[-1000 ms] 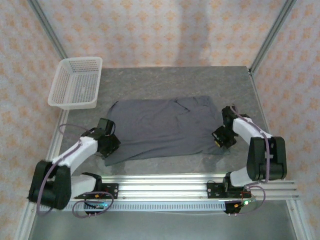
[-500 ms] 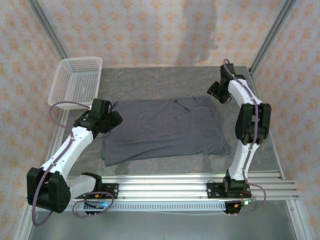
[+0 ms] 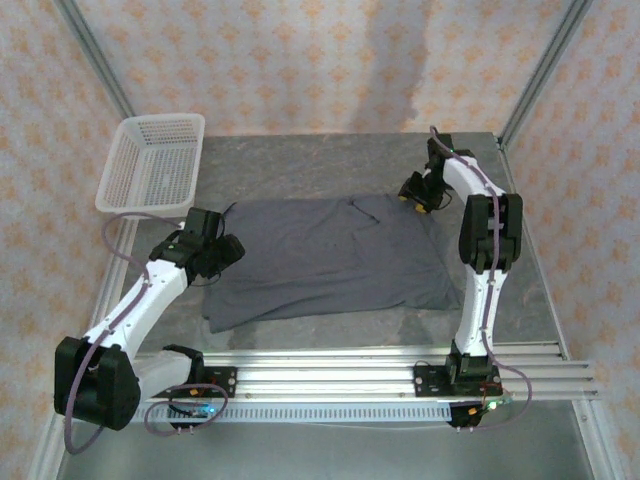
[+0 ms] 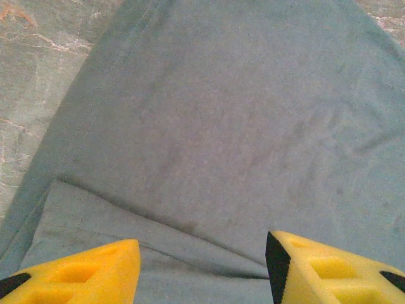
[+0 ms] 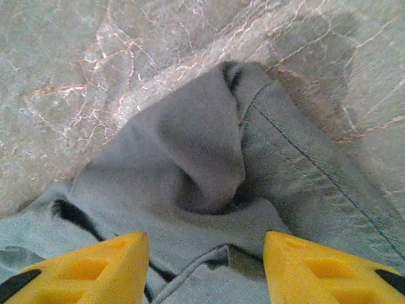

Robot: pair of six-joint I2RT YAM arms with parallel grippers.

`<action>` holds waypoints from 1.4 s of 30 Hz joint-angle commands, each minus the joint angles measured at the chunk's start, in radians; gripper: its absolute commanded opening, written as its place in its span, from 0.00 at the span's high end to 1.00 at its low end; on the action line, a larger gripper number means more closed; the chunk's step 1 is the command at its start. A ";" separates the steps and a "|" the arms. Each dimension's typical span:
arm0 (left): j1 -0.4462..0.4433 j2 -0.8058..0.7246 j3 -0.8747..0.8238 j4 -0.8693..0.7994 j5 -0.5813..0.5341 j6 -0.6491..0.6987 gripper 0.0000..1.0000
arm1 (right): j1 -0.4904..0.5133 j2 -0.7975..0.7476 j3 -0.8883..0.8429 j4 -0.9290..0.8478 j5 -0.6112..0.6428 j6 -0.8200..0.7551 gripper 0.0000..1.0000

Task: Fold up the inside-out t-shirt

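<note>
Grey marbled worktop [image 3: 300,160]; the inside-out t-shirt [image 3: 330,255] lies spread flat at mid-worktop, slate-grey, with a white mesh basket [image 3: 150,200] at the far-left corner, near the cloth but apart from it. Left gripper [image 3: 225,248] over the shirt's left edge, jaws spread wide above flat cloth. Right gripper [image 3: 412,195] at the bunched far-right corner, jaws likewise parted.

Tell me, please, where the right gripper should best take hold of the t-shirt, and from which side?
Probably the bunched far-right corner of the t-shirt. There the fabric stands up in a raised fold, while the rest lies flat. Come from above: the right gripper, open, hangs over that fold, its fingers on either side.
</note>
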 commanded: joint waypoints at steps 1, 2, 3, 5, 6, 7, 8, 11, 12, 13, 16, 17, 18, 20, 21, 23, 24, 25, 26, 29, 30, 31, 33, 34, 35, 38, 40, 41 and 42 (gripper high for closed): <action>0.000 -0.008 -0.007 -0.025 -0.030 0.030 0.44 | 0.004 0.012 0.045 -0.013 -0.041 0.020 0.52; 0.000 -0.003 -0.009 -0.025 -0.030 0.028 0.45 | 0.004 0.005 0.051 -0.012 -0.053 0.024 0.55; 0.000 0.001 -0.012 -0.021 -0.028 0.025 0.45 | 0.004 -0.002 0.054 -0.007 -0.061 0.029 0.58; 0.000 0.004 -0.021 -0.014 -0.027 0.016 0.45 | 0.004 -0.008 0.070 -0.004 -0.068 0.034 0.69; 0.000 0.006 -0.027 -0.008 -0.025 0.012 0.45 | 0.004 -0.001 0.084 -0.009 -0.070 0.034 0.74; 0.000 0.007 -0.028 -0.006 -0.024 0.010 0.45 | 0.004 0.008 0.099 -0.015 -0.069 0.035 0.81; 0.000 0.008 -0.029 -0.007 -0.025 0.010 0.45 | 0.004 0.020 0.117 -0.023 -0.069 0.037 0.88; 0.000 0.010 -0.021 -0.018 -0.031 0.017 0.45 | 0.004 0.059 0.159 -0.022 -0.076 0.059 1.00; 0.001 0.010 -0.020 -0.024 -0.035 0.019 0.45 | 0.004 0.069 0.173 -0.016 -0.085 0.069 1.00; 0.000 0.009 -0.019 -0.027 -0.036 0.020 0.45 | 0.004 0.078 0.189 -0.013 -0.087 0.080 1.00; 0.000 0.007 -0.016 -0.037 -0.035 0.024 0.45 | 0.004 0.079 0.236 -0.060 -0.020 0.092 0.98; 0.000 0.005 -0.017 -0.042 -0.036 0.024 0.45 | 0.004 0.061 0.225 -0.073 0.033 0.077 0.91; 0.000 0.001 -0.021 -0.043 -0.040 0.022 0.45 | 0.004 0.037 0.196 -0.077 0.086 0.059 0.81; 0.000 -0.013 -0.036 -0.036 -0.044 0.015 0.45 | 0.002 -0.012 0.124 -0.069 0.169 0.024 0.64; 0.000 -0.019 -0.044 -0.028 -0.041 0.009 0.45 | 0.002 -0.035 0.084 -0.058 0.194 0.008 0.61; 0.000 -0.020 -0.053 -0.014 -0.032 0.004 0.45 | -0.006 -0.055 0.025 -0.040 0.206 -0.007 0.56; 0.000 -0.013 -0.053 -0.010 -0.027 0.004 0.45 | -0.008 -0.056 0.008 -0.031 0.189 -0.013 0.57; 0.000 -0.006 -0.051 -0.010 -0.024 0.005 0.45 | -0.008 -0.052 -0.002 -0.029 0.177 -0.016 0.57; 0.000 0.002 -0.046 -0.012 -0.022 0.009 0.45 | -0.008 -0.043 -0.006 -0.028 0.160 -0.019 0.57; 0.000 0.013 -0.027 -0.024 -0.022 0.019 0.45 | -0.007 -0.022 -0.018 -0.010 0.117 -0.018 0.57; 0.000 0.012 -0.024 -0.026 -0.023 0.021 0.45 | -0.007 -0.020 -0.023 0.002 0.100 -0.017 0.56; 0.000 0.009 -0.023 -0.027 -0.025 0.022 0.45 | -0.006 -0.016 -0.023 0.009 0.090 -0.017 0.56; 0.000 0.003 -0.027 -0.027 -0.030 0.022 0.45 | -0.004 -0.004 -0.015 0.014 0.082 -0.024 0.55; 0.000 0.001 -0.030 -0.027 -0.030 0.021 0.45 | -0.004 0.000 -0.011 0.016 0.079 -0.027 0.55; 0.000 0.001 -0.033 -0.027 -0.029 0.019 0.45 | -0.003 0.006 -0.005 0.016 0.076 -0.030 0.54; 0.000 0.000 -0.043 -0.027 -0.025 0.019 0.45 | -0.004 0.016 0.010 0.021 0.058 -0.036 0.52; 0.000 -0.003 -0.049 -0.025 -0.026 0.019 0.45 | -0.004 0.019 0.012 0.031 0.034 -0.029 0.52; 0.000 -0.002 -0.051 -0.023 -0.026 0.019 0.45 | -0.004 0.021 0.014 0.036 0.017 -0.024 0.52; 0.000 -0.002 -0.052 -0.023 -0.026 0.019 0.45 | -0.004 0.025 0.016 0.043 -0.001 -0.017 0.52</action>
